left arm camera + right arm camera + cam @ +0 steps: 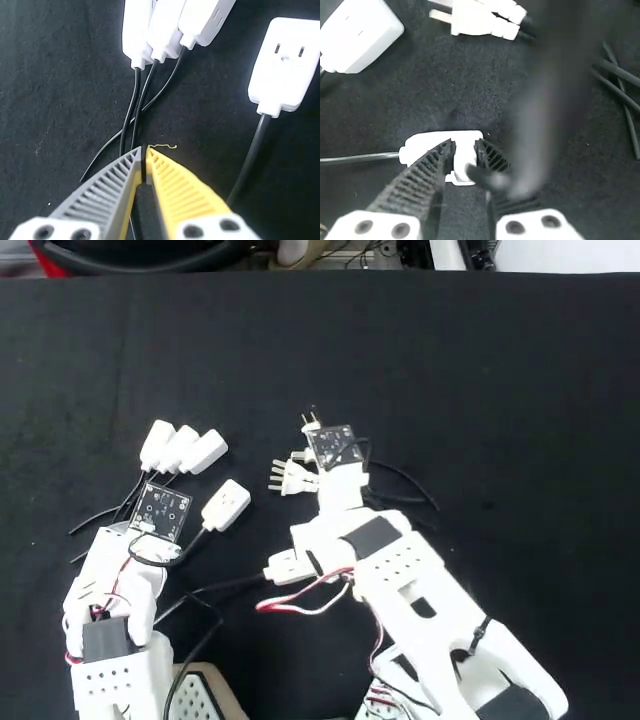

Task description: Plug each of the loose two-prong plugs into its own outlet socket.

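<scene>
High view looks down over the whole tabletop (520,370) from afar; wrist views sit close behind the left end effector (144,157) and right end effector (464,150), facing down; all share the lone socket (225,505).

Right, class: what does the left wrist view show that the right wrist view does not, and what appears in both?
Left wrist only: three sockets side by side, and the left gripper shut, above the black cords. Right wrist only: the right gripper shut on a white socket, with loose plugs beyond. Both: what looks like the same single socket, lying on the black cloth.
</scene>
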Robot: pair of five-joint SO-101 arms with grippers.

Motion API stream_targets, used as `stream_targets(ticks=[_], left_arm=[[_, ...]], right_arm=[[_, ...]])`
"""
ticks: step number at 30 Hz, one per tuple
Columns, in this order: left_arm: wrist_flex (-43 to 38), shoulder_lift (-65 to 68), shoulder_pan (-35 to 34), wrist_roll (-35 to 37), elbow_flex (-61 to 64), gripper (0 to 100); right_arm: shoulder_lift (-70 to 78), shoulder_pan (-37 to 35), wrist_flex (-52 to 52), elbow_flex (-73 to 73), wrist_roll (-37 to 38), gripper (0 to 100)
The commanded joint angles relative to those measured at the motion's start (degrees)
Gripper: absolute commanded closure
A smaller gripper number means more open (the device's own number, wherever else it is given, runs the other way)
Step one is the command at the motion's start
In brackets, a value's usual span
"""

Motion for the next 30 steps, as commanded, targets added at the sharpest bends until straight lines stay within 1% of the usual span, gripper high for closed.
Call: stream_targets(ticks=[1, 8, 13, 17, 21, 24, 30], left_arm=[[-0.18, -0.09, -0.48, -0.18, 1.01, 97], [-0.18, -0.09, -0.48, -0.18, 1.01, 97], [-0.18, -0.09, -0.48, -0.18, 1.01, 97], [-0.18, -0.09, -0.48, -0.18, 1.01, 97], [-0.18, -0.09, -0.48, -0.18, 1.01, 97], [-0.18, -0.09, -0.48, -0.18, 1.01, 97], [-0.18, -0.09, -0.48, -0.18, 1.01, 97]], right_arm=[[1.36, -1.85, -1.14, 1.19, -1.41, 98.6], [1.45, -2.02, -1.23, 2.42, -1.41, 98.6], [1.45, -4.84, -1.32, 4.44, -1.41, 98.6], [1.45, -5.19, -1.23, 4.79, -1.05, 98.6], [1.45, -9.49, -1.23, 6.02, -0.97, 98.6], [1.45, -9.93, -0.88, 6.02, -0.7, 98.6], [1.45, -10.2, 2.11, 6.37, 4.48, 98.6]])
